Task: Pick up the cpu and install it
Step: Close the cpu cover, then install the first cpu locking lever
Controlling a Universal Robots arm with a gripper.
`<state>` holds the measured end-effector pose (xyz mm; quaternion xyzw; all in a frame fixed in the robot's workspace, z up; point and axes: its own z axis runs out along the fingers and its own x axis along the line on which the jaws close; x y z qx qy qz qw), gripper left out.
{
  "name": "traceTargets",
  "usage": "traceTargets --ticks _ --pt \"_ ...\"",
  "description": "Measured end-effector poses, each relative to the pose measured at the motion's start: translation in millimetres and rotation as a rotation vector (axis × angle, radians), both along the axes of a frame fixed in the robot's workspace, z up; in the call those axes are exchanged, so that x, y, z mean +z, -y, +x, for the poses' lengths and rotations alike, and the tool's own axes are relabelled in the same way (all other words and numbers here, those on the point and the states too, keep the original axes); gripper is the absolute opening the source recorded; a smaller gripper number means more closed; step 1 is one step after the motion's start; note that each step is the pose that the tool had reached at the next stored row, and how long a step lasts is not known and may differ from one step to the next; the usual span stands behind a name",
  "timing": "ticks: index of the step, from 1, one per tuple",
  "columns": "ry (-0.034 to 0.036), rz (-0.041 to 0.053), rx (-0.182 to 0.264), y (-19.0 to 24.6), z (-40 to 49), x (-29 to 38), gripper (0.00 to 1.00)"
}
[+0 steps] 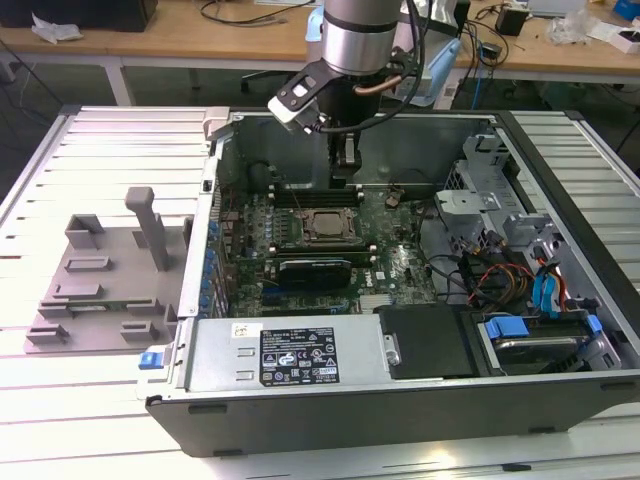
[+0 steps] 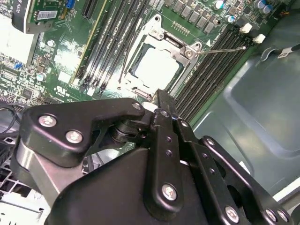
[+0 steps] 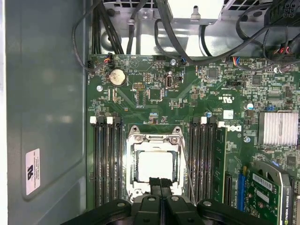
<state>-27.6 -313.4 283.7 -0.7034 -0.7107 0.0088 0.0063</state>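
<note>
We see the small flat square cpu with a shiny silver-grey top (image 3: 154, 165) lying in the black motherboard socket with a metal frame (image 3: 174, 139). The black two-finger gripper (image 3: 160, 182) hangs just above the socket's edge, fingers pressed together and gripping nothing. Both sit inside the open grey computer case (image 1: 560, 200).

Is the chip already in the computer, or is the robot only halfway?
Looks nearly done: the cpu lies flat inside the motherboard socket. The gripper, shut and holding nothing, hovers at the socket's edge. Left: I cannot tell whether the socket's frame is latched.
</note>
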Motion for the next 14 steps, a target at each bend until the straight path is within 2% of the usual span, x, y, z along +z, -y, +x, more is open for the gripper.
traceTargets --ticks 6,9,14 --pt "0.0 0.0 0.001 0.0 0.0 0.1 0.11" --pt "-0.0001 -0.0001 0.068 0.0 0.0 0.2 0.11" --pt "-0.0001 0.0 0.141 0.0 0.0 0.2 0.11"
